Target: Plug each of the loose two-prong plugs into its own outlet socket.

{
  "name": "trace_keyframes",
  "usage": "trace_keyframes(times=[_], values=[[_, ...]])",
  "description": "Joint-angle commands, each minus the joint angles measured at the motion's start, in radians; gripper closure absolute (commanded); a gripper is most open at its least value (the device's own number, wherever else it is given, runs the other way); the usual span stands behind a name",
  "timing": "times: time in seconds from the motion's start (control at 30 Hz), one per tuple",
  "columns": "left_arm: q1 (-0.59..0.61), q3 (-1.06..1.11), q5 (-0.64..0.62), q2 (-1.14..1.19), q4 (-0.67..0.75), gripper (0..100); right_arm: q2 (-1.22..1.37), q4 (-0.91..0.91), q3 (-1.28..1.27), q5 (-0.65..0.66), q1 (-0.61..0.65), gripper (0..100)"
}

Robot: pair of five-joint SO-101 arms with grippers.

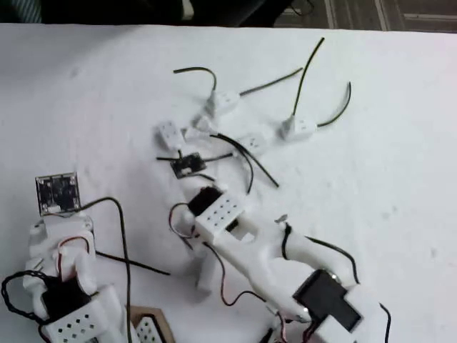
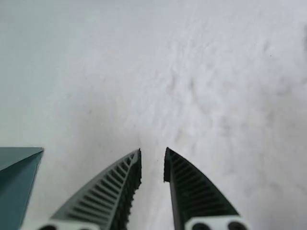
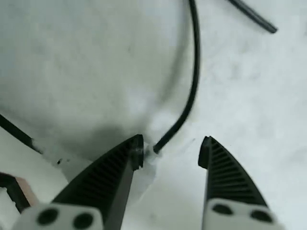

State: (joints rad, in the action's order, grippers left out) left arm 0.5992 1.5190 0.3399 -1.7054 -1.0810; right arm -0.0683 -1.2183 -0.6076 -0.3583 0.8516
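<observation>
Several white plug and socket pieces with black cables lie scattered at the middle of the table, among them one [image 1: 170,132], another [image 1: 221,102] and a third [image 1: 298,127]. My right arm [image 1: 271,250] stretches from the near right toward this cluster, its wrist board [image 1: 187,166] beside them. My right gripper [image 3: 171,143] is open just above the cloth. A small white plug [image 3: 146,163] lies by one fingertip, and its black cable [image 3: 193,86] runs away between the fingers. My left gripper [image 2: 152,153] hangs over bare cloth with a narrow gap, holding nothing.
My left arm [image 1: 61,250] sits at the near left corner, with a black wire [image 1: 123,236] looping beside it. A brown block [image 1: 153,325] lies at the near edge. A teal edge [image 2: 14,182] shows beside the left gripper. The table's far left and right sides are bare cloth.
</observation>
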Motion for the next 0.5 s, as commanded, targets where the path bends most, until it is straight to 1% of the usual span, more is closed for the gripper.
trace_keyframes(times=[0.0, 0.23, 0.33, 0.47], values=[[0.005, -0.006, 0.008, -0.007, 0.018, 90, -0.005, 0.005, 0.026, -0.011, 0.010, 80.4], [0.005, -0.006, 0.008, -0.007, 0.018, 90, -0.042, 0.008, 0.092, -0.011, 0.010, 80.5], [0.005, -0.006, 0.008, -0.007, 0.018, 90, -0.004, 0.027, 0.087, -0.012, -0.001, 80.5], [0.005, -0.006, 0.008, -0.007, 0.018, 90, 0.093, 0.028, 0.087, -0.009, -0.050, 80.5]])
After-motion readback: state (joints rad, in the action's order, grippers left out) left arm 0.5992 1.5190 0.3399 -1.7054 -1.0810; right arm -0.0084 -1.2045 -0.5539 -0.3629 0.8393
